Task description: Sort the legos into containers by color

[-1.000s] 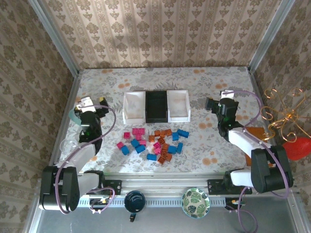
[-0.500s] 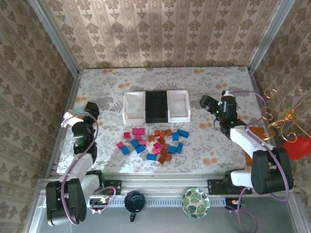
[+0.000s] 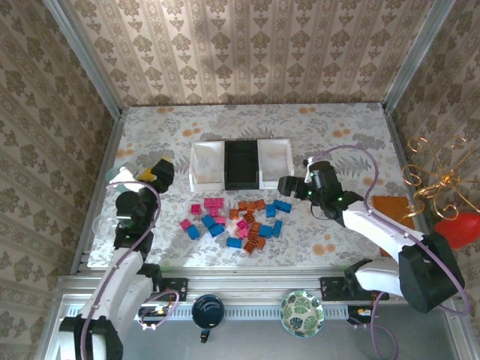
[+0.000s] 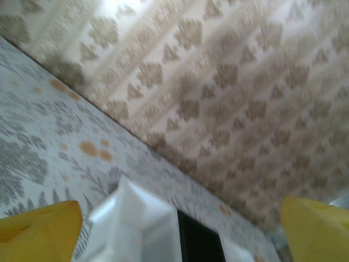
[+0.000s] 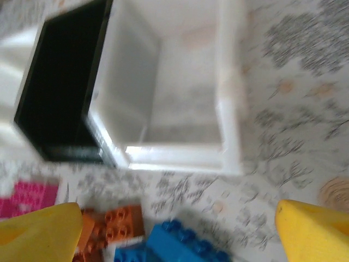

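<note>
Patterned wallpaper closes in a floral surface (image 3: pixel 337 135). On it three containers (image 3: pixel 240 166) sit in a row: white, black, white. The legos (image 3: pixel 238 221), orange, pink and blue, lie loose on the surface at the containers' 6 o'clock. The right end effector (image 3: pixel 288 185) hangs at the pile's 2 o'clock, near the right-hand white one's front corner, its yellow fingers spread apart. The left end effector (image 3: pixel 146 174), at the pile's 10 o'clock, is likewise spread wide.

Two white trays (image 3: pixel 208 169) and one black tray (image 3: pixel 241 165) are sitting on the bench (image 3: pixel 337 127) beside roughly nine orange bricks (image 3: pixel 255 226), eight blue bricks (image 3: pixel 283 205) and seven magenta bricks (image 3: pixel 214 202), plus one dark cup (image 3: pixel 208 310) and one green-patterned bowl (image 3: pixel 302 313).
</note>
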Controlling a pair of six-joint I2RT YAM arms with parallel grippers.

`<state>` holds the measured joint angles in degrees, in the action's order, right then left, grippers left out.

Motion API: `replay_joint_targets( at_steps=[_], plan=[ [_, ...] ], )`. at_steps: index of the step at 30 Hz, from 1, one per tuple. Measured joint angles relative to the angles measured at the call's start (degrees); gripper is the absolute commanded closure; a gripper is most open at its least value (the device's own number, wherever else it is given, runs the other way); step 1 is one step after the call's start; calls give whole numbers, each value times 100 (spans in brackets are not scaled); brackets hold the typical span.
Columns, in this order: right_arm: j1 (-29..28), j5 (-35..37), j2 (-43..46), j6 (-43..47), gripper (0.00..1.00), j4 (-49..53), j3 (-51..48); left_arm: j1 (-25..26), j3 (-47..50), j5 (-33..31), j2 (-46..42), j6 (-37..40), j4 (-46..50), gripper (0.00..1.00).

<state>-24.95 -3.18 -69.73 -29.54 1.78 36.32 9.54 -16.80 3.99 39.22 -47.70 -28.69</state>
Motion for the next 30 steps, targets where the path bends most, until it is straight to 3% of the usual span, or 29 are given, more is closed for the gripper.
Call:
replay_joint_targets(
  at_steps=[5, 11, 20, 30],
  plan=[
    [-721, 197, -208, 210, 22, 459, 103, 710, -310, 186, -74, 459, 1060, 11],
    [-1287, 581, -769, 258, 24, 669, 396, 1276, -330, 131, -83, 841, 1915, 10],
    [-1624, 944, -1613, 208, 35, 796, 809, 1331, -317, 72, -83, 925, 2271, 9],
    [-1808, 1261, -1930, 190, 42, 894, 1064, 1331, -313, 72, -83, 1003, 2317, 8]
  ],
)
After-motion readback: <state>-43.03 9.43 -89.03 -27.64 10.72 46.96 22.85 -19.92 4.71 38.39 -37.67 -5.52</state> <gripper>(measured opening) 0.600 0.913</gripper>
